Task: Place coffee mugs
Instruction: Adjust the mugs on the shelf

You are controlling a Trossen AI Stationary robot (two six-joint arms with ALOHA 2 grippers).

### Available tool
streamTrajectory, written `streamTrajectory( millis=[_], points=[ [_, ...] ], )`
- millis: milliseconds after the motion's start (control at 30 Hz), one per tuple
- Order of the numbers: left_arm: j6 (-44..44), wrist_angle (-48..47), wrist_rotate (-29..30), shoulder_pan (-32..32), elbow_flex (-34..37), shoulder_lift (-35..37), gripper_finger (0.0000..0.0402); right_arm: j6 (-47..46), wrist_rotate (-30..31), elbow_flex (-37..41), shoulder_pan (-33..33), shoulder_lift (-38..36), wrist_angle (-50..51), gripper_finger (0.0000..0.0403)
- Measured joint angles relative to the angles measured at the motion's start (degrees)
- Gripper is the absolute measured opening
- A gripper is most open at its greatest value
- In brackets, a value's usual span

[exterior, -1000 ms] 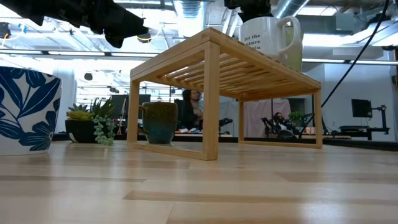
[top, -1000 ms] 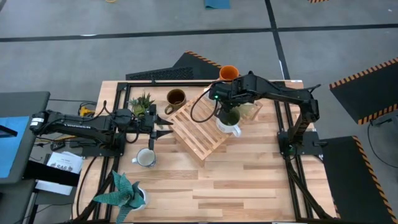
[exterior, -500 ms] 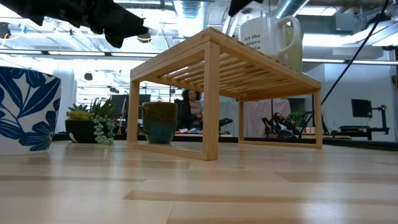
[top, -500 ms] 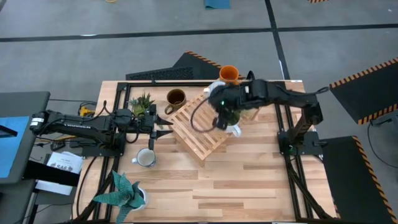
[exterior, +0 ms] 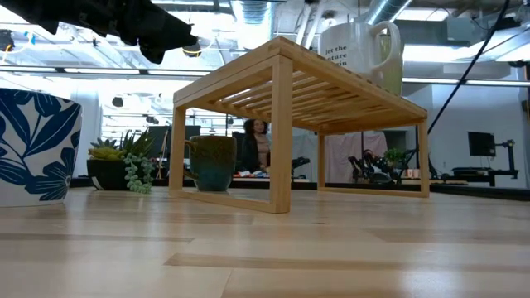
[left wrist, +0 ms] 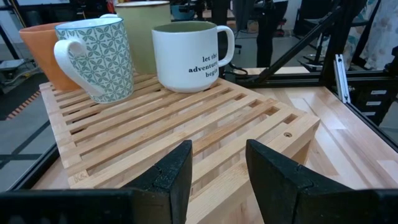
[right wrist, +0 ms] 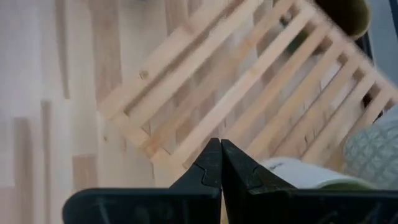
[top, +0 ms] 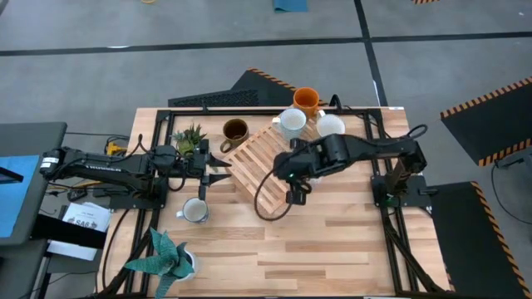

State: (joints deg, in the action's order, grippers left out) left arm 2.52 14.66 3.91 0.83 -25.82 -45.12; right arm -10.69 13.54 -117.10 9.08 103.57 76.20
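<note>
A white mug with lettering stands on the slatted wood rack, beside a patterned mug, a pale green mug and an orange mug. The lettered mug also shows in the low view. A dark brown mug and a cream mug stand on the table. My right gripper is shut and empty over the rack's near right corner; it also shows in its own wrist view. My left gripper is open and empty, level at the rack's left side.
A small leafy plant pot stands left of the rack. A white pot with a blue-green plant stands near the table's front left. Bare wood table lies in front of the rack. A black frame runs along the table's edges.
My right gripper has drawn away from the white lettered mug, going toward the table's near edge to the rack's near right corner. The mug stays upright on the rack where it was.
</note>
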Motion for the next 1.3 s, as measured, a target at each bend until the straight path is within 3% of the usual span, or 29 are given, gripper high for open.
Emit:
streamTrajectory(
  millis=[467, 767, 1300],
  points=[
    [-0.10, 0.17, 0.01, -0.01, 0.00, 0.02, 0.0137, -2.77, 7.52, 0.18, -1.72, 5.79, 7.95, 0.0020],
    [-0.07, -0.24, 0.01, 0.00, 0.00, 0.02, 0.0137, -3.87, 7.71, 0.11, -2.49, 6.01, 13.18, 0.0020],
    [-0.02, -0.24, 0.29, -0.01, 0.00, 0.02, 0.0137, -4.03, 10.15, 0.07, -2.49, 6.30, 13.80, 0.0020]
  ],
)
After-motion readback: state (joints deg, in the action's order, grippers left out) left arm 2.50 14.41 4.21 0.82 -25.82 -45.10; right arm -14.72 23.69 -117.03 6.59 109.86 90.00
